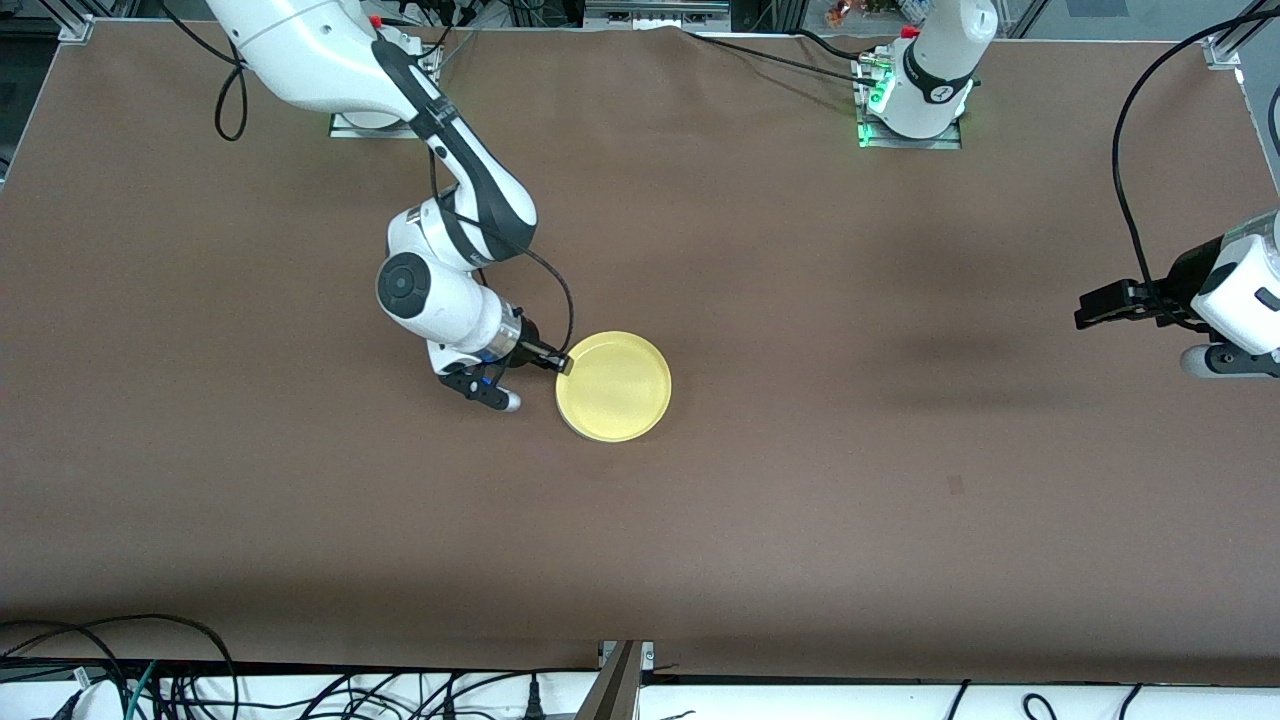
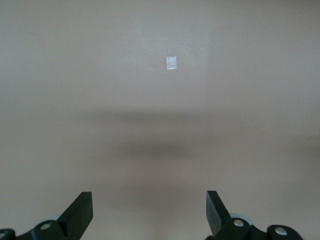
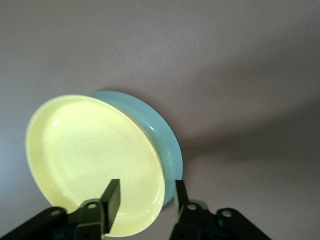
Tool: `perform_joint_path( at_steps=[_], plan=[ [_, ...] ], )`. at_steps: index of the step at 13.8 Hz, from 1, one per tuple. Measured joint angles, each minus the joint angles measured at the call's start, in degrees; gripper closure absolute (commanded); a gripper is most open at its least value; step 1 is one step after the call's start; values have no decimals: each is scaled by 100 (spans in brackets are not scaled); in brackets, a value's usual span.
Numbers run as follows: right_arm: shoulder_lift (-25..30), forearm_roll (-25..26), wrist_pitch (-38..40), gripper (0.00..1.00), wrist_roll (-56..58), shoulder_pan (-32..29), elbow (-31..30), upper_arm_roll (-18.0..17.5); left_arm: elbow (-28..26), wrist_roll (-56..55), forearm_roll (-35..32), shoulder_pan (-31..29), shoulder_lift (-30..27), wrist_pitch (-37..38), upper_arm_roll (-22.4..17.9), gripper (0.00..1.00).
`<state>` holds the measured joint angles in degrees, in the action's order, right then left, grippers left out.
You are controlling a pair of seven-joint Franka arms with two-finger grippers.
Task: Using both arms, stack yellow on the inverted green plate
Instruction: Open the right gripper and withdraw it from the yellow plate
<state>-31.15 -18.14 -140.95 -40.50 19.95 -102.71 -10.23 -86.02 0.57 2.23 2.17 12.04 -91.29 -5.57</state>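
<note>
The yellow plate (image 1: 614, 386) sits right way up on the green plate (image 3: 160, 127), near the middle of the brown counter (image 1: 800, 500), somewhat toward the right arm's end. From the front the yellow one covers the green almost fully; only a thin greyish edge shows at its lower rim. In the right wrist view the green plate shows as a pale band under and beside the yellow one, its rim down on the counter.

The right end effector (image 1: 562, 364) is at the yellow plate's rim, on the side toward the right arm's end of the counter. Its fingers (image 3: 112, 197) straddle the rim, one over the plate's inside and one outside it. There is a gap between them, and whether they press on the rim cannot be told.

The left end effector (image 1: 1085, 305) hangs over bare counter at the left arm's end, well apart from the plates. Its fingers (image 2: 80, 210) stand wide with nothing between them. A small pale square mark (image 2: 171, 63) lies on the counter.
</note>
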Motion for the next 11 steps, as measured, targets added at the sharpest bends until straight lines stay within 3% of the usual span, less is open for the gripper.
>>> perform_joint_path(
  at_steps=[6,9,11],
  plan=[
    [1338,560,1283,0,314,-4,69,882,0,0,0,-7,1,0,-6,0],
    [1904,609,2257,0,1632,-67,180,1421,1,0,0,-7,2,0,-5,0],
    [2226,638,3006,0,2512,-526,318,1459,4,0,0,-5,3,0,-4,0]
  ],
)
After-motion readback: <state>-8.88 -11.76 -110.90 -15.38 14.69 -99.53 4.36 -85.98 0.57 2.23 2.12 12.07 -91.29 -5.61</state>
